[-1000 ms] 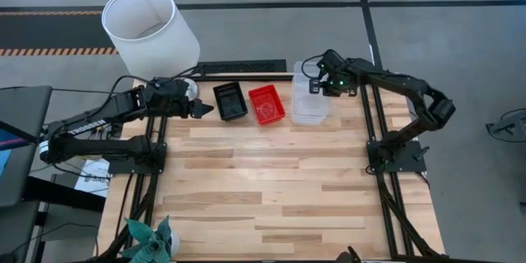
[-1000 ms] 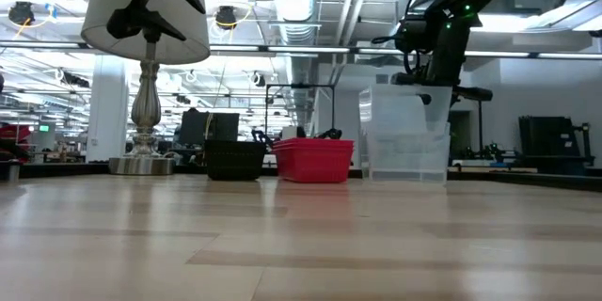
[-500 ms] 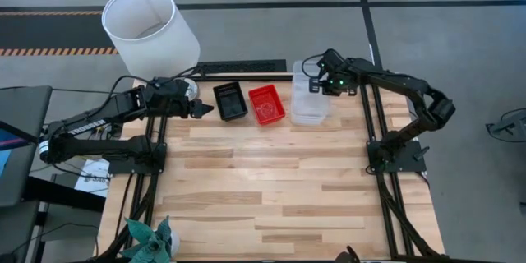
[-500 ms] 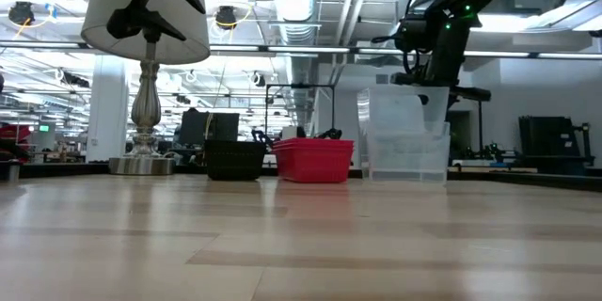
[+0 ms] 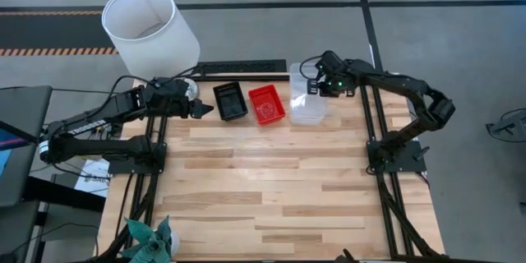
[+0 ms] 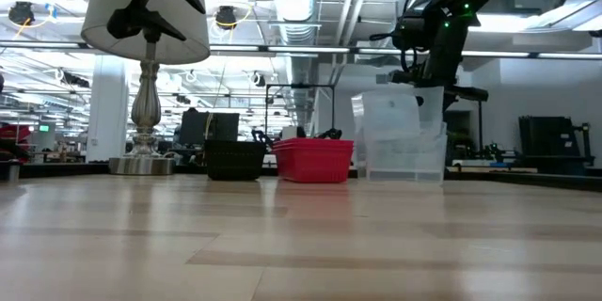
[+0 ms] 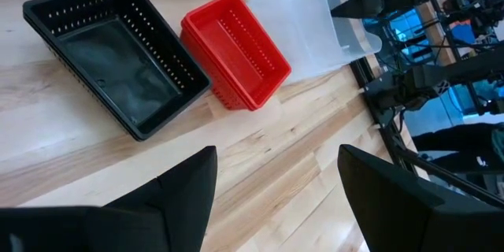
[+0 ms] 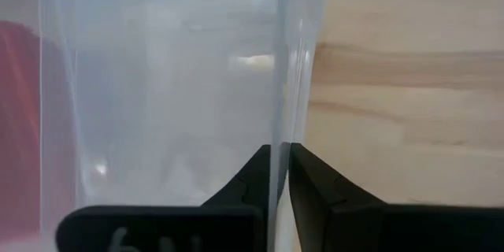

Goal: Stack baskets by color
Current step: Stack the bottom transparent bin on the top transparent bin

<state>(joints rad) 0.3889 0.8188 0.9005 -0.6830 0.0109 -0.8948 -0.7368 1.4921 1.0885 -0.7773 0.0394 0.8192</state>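
Three groups of baskets line the table's far edge. The black basket [image 5: 230, 101] and the red basket [image 5: 266, 103] rest on their bottoms. To their right, an upper clear basket [image 6: 388, 113] sits tilted inside a lower clear basket [image 6: 406, 158], which stands on the table. My right gripper [image 5: 323, 89] is above the clear baskets, slightly open around the upper one's wall. My left gripper [image 5: 204, 108] hangs open in the air left of the black basket, with nothing between its fingers [image 7: 189, 197]. My right gripper [image 8: 279, 177] has the upper clear basket's right-hand wall [image 8: 277, 126] between its two fingers, one inside the basket and one outside. The fingers come from above, pointing steeply down. The basket leans toward the red basket, its lower part nested in the lower clear basket.
A white lampshade [image 5: 148, 29] stands on its lamp base [image 6: 143, 163] at the far left corner. A black power strip [image 5: 238, 67] lies behind the baskets. A small plant [image 5: 152, 242] is at the near left corner. The wooden table [image 5: 271, 181] lies bare nearer than the baskets.
The upper clear basket has tipped and shifted a little toward the red basket, while the lower clear basket has stayed put. My right gripper has stayed above it, shifting only slightly to the left.
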